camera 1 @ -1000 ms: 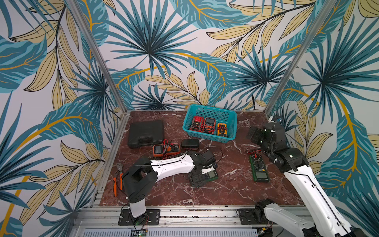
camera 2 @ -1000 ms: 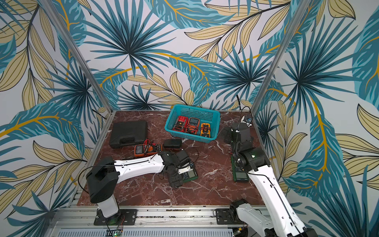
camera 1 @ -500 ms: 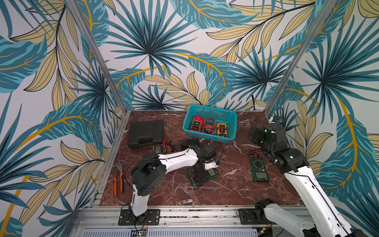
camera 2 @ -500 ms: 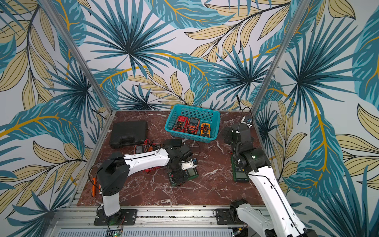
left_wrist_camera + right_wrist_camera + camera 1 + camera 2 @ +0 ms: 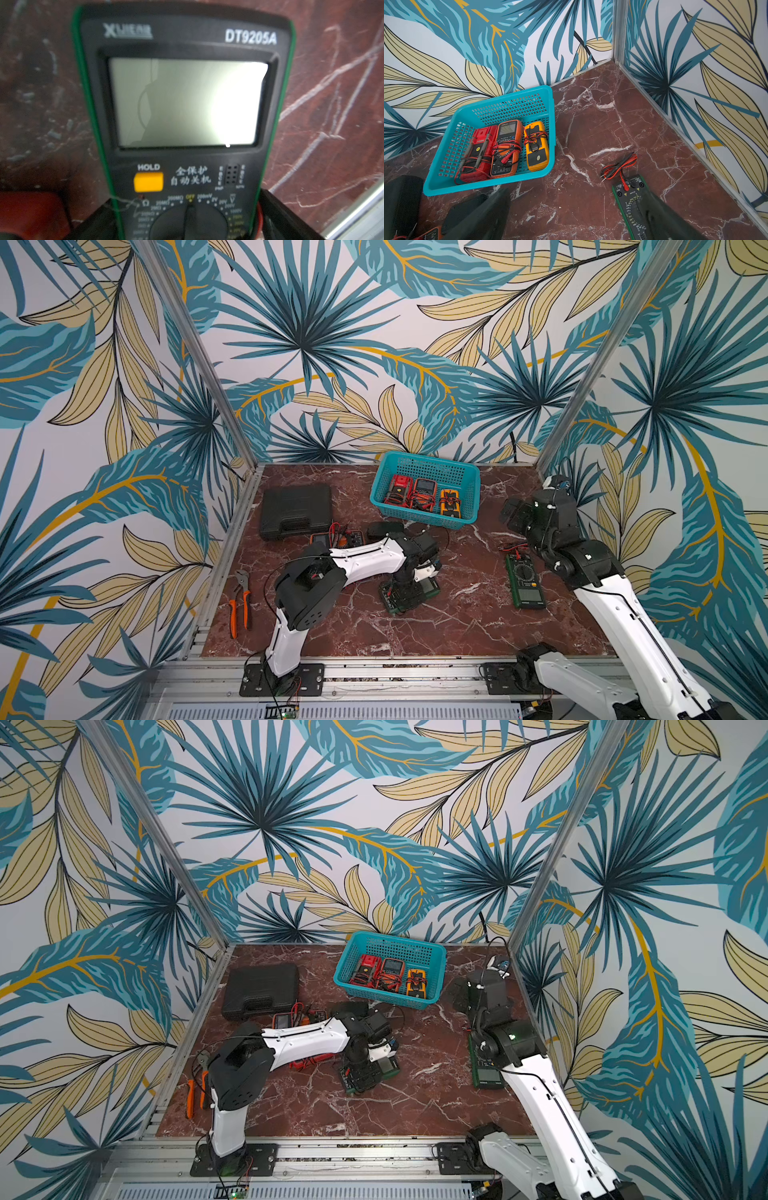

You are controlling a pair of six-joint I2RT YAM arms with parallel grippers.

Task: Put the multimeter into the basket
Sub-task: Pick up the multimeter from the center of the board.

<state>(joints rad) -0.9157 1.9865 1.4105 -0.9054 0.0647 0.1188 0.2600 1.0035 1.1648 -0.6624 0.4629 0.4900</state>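
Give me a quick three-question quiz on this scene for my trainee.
1. How many meters lie in the basket?
2. True or false: the pliers lie outside the basket.
3. In the left wrist view, the dial of the green meter points to: A) OFF, B) 20V, C) Ω.
Key: 1. three; 2. true; 3. A.

The left arm point(image 5: 365, 561) and right arm point(image 5: 619, 616) share glossy white link shells and bulky black joint housings, thin black cables running along them, vent holes dotting the left arm's elbow housing, and screwed-down black base plates point(image 5: 311, 678).
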